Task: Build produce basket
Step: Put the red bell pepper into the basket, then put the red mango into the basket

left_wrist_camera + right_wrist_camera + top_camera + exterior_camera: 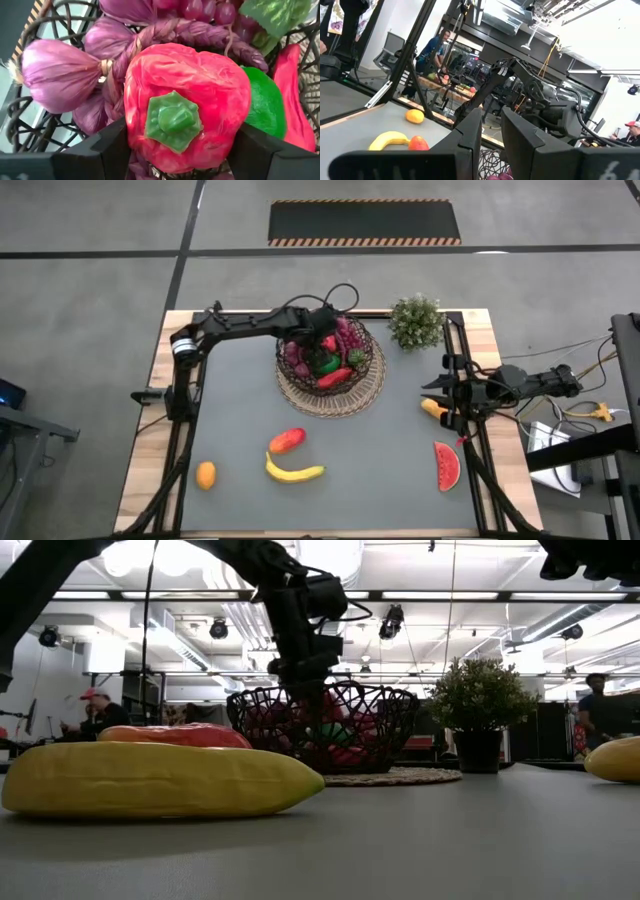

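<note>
The dark wire basket (372, 383) stands on its tan mat (400, 777) at the table's far middle. It holds purple onions (60, 75), grapes (200, 10), a green lime (265, 105) and a long red pepper (295, 100). My left gripper (325, 345) reaches down into the basket and is opening around a red bell pepper (190, 95). My right gripper (447, 396) waits at the table's right edge, its fingers (470, 135) nearly together and empty. An orange piece (432, 407) lies beside it. My left gripper is letting go of the red bell pepper, one finger (107, 150) on each of two opposite sides (137, 130). The fingers come from above, pointing down into the basket. The pepper's green stem cap (172, 120) faces up at the wrist. The pepper sits low among the other produce.
On the near half of the table lie a red fruit (287, 441), a yellow banana (293, 472), an orange (205, 475) and a watermelon slice (446, 466). A bushy green potted plant (416, 321) stands just right of the basket. People show in the room behind.
</note>
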